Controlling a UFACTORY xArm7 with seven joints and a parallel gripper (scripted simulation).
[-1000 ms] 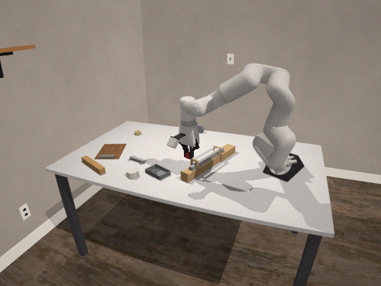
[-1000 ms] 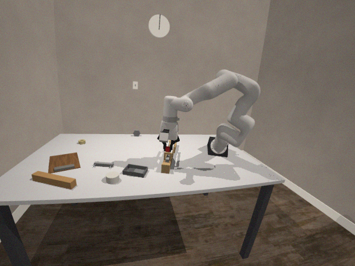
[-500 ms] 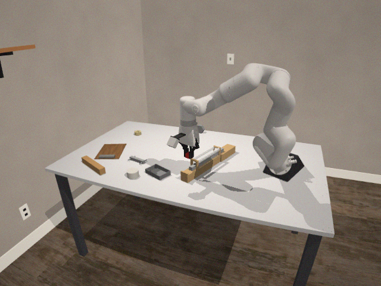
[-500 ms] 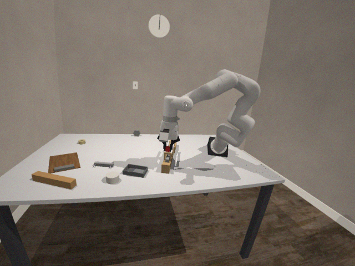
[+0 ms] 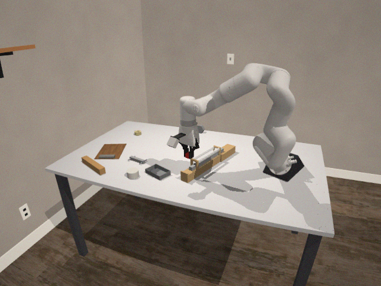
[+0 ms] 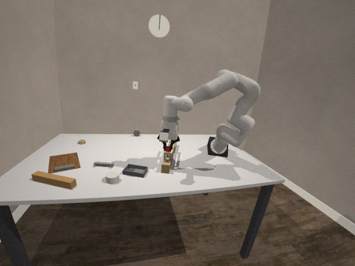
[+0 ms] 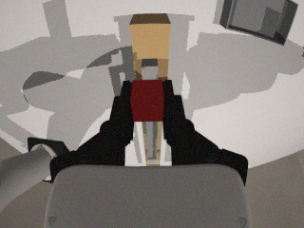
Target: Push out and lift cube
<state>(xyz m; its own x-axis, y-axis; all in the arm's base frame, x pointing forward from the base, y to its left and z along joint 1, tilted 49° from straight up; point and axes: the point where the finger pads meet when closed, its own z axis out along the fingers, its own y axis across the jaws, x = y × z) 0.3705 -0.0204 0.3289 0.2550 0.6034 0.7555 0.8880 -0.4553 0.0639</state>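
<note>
The white seven-joint arm rises from its black base plate at the right of the top view, bends over at the upper right and reaches leftward, its last link pointing straight down over the middle of the white tabletop. The black two-fingered tool is clamped on the small red cube, one finger against each side face. In the top view the cube hangs above the tabletop, straight up from the lower-left end of the long wooden channel.

The channel's long axis runs from lower left to upper right in the top view; in the wrist view it runs straight up the frame, ending in a tan block. The cube sits squarely between the fingers, its top face toward the wrist camera. A dark grey tray lies left of the channel.
</note>
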